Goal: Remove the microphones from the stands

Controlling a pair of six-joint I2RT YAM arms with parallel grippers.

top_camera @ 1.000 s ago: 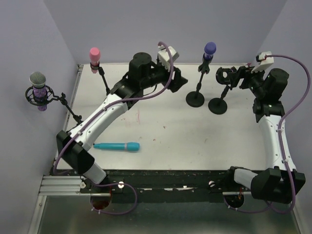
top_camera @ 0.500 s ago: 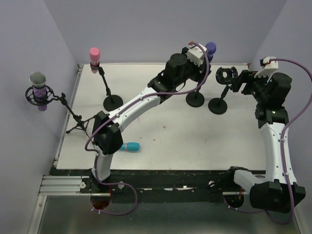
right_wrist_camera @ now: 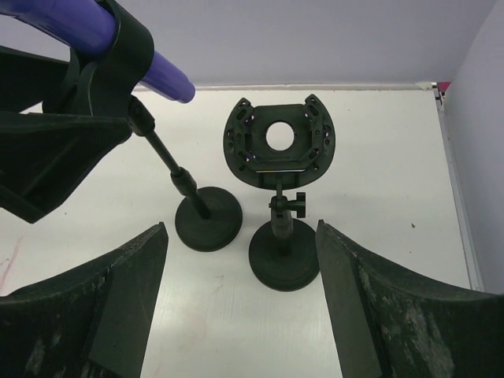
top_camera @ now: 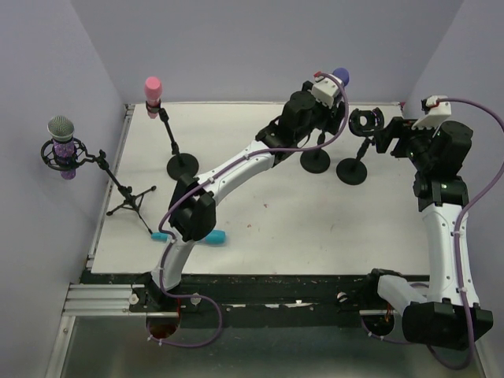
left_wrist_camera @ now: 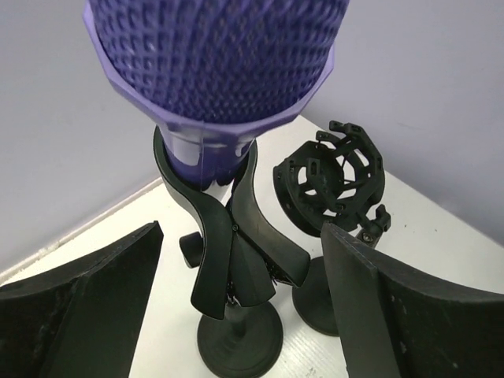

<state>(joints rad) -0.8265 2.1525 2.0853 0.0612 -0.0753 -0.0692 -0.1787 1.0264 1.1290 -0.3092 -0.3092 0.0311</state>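
A purple microphone (top_camera: 340, 76) sits in a black clip on a round-base stand (top_camera: 315, 160) at the back centre. My left gripper (top_camera: 337, 109) is just in front of it, open. In the left wrist view the microphone head (left_wrist_camera: 216, 55) fills the top, the clip (left_wrist_camera: 228, 236) holds its body, and my left gripper (left_wrist_camera: 236, 307) has its jaws wide on either side of the stand, touching nothing. My right gripper (top_camera: 387, 134) is open and empty. In its view (right_wrist_camera: 240, 307) it faces an empty shock-mount stand (right_wrist_camera: 278, 142), with the purple microphone (right_wrist_camera: 87, 27) at the upper left.
The empty shock-mount stand (top_camera: 352, 171) is right beside the purple microphone's stand. A pink microphone on a stand (top_camera: 153, 88) is at back left. A grey microphone (top_camera: 61, 134) on a tripod is at far left. A teal microphone (top_camera: 213, 238) lies partly under the left arm.
My left arm has swung right and forward across the table until its open gripper is at the purple microphone's stand. My right gripper has drawn back slightly to the right.
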